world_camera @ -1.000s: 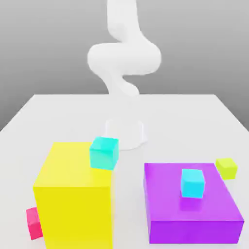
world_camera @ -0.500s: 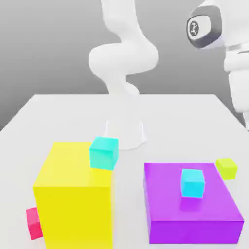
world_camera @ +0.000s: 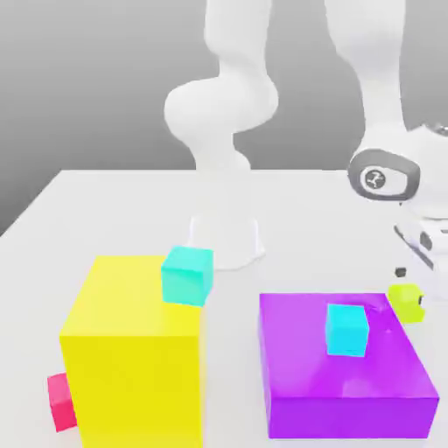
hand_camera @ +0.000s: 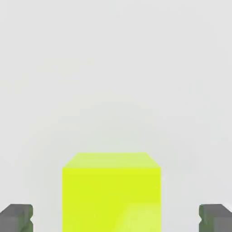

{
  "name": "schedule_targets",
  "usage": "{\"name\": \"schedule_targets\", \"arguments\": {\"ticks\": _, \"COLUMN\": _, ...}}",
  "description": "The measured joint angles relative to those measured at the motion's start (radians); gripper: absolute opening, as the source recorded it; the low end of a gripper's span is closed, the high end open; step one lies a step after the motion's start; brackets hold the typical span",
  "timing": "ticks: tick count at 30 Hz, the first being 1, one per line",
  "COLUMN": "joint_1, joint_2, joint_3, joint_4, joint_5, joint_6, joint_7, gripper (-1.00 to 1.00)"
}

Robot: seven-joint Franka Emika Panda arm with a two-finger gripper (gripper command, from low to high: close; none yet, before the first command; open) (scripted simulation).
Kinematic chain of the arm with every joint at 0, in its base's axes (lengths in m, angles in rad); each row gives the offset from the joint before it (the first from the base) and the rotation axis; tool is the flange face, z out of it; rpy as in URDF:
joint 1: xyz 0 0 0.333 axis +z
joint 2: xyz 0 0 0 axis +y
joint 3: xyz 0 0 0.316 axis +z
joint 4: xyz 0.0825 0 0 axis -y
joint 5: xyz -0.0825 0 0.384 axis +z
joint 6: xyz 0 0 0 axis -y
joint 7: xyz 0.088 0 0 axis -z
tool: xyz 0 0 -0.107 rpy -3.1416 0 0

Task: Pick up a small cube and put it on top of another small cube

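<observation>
Big yellow block [world_camera: 131,350], purple slab [world_camera: 346,367], red cube [world_camera: 59,401], white table [world_camera: 114,210]

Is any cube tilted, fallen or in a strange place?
Not much stands out. The lime cube sits flat on the table between the open gripper fingers. Both cyan cubes rest on the large blocks, the one on the yellow block slightly over its right edge.

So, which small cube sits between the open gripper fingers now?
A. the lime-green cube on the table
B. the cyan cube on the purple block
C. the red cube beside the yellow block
A: the hand view shows the small lime-green cube between the gripper's spread fingers.
</observation>
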Motion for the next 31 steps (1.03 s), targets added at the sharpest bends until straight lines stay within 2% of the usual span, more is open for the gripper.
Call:
{"name": "schedule_targets", "arguments": {"ticks": 7, "joint_1": 0.004, "joint_2": 0.005, "joint_3": -0.005, "joint_4": 0.001, "joint_5": -0.006, "joint_6": 0.003, "joint_7": 0.005, "gripper": -1.00}}
{"name": "schedule_targets", "arguments": {"ticks": 13, "joint_1": -0.063, "joint_2": -0.189, "joint_3": 0.097, "joint_4": -0.039, "joint_5": 0.155, "joint_6": -0.148, "joint_7": -0.118, "gripper": -1.00}}
{"name": "schedule_targets", "arguments": {"ticks": 17, "joint_1": -0.172, "joint_2": -0.325, "joint_3": 0.028, "joint_4": -0.008, "joint_5": 0.236, "joint_6": -0.309, "joint_7": -0.318, "gripper": -1.00}}
{"name": "schedule_targets", "arguments": {"ticks": 23, "joint_1": -0.329, "joint_2": -0.508, "joint_3": -0.137, "joint_4": 0.058, "joint_5": 0.247, "joint_6": -0.560, "joint_7": -0.591, "gripper": -1.00}}
{"name": "schedule_targets", "arguments": {"ticks": 27, "joint_1": -0.350, "joint_2": -0.429, "joint_3": -0.164, "joint_4": 0.040, "joint_5": 0.252, "joint_6": -0.463, "joint_7": -0.634, "gripper": -1.00}}
{"name": "schedule_targets", "arguments": {"ticks": 28, "joint_1": -0.351, "joint_2": -0.399, "joint_3": -0.166, "joint_4": 0.032, "joint_5": 0.251, "joint_6": -0.426, "joint_7": -0.635, "gripper": 1.00}}
{"name": "schedule_targets", "arguments": {"ticks": 31, "joint_1": -0.351, "joint_2": -0.399, "joint_3": -0.166, "joint_4": 0.032, "joint_5": 0.251, "joint_6": -0.426, "joint_7": -0.635, "gripper": 1.00}}
